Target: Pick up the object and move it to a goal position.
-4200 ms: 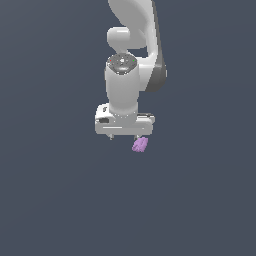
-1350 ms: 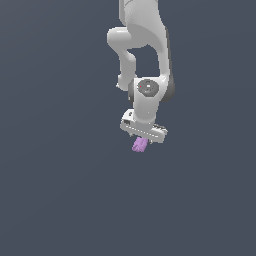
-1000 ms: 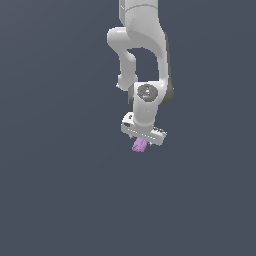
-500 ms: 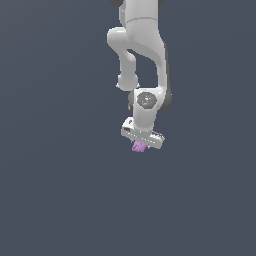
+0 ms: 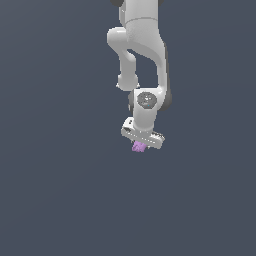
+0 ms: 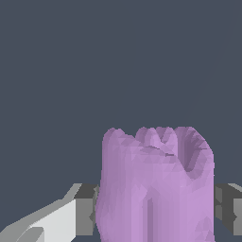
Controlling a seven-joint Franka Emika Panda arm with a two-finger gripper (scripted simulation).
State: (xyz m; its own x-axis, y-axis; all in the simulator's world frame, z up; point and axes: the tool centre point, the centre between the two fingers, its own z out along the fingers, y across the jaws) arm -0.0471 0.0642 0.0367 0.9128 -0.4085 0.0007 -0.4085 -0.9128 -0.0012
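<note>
The object (image 5: 138, 147) is a small light-purple ridged lump, sticking out just below the white gripper (image 5: 140, 144) in the exterior view. The gripper is shut on it and hangs from the white arm (image 5: 142, 60) with its hand tilted. In the wrist view the object (image 6: 156, 184) fills the middle, lumpy at its far end. One finger pad (image 6: 85, 210) presses on one side and the other finger pad (image 6: 226, 208) on the opposite side.
Around the arm there is only a plain dark blue-grey background (image 5: 55, 150). No other object, container or edge shows in either view.
The arm has not carried the object yet: the hand has come down over the purple lump, which is still about where it lay, while the upper links have stretched out. The grip has closed on the object.
</note>
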